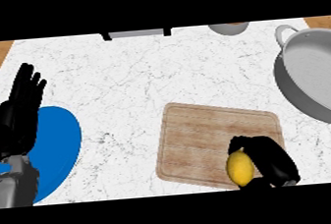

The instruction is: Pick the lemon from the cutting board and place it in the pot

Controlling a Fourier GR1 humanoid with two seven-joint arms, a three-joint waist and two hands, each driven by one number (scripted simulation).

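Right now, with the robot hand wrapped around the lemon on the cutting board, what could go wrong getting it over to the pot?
The right robot hand curls round only one side of the lemon, so it might slip out on lifting. The lemon sits at the near edge of the cutting board, so a slip could send it off the board. The pot is partly out of view at the right, so the lemon could catch its rim.
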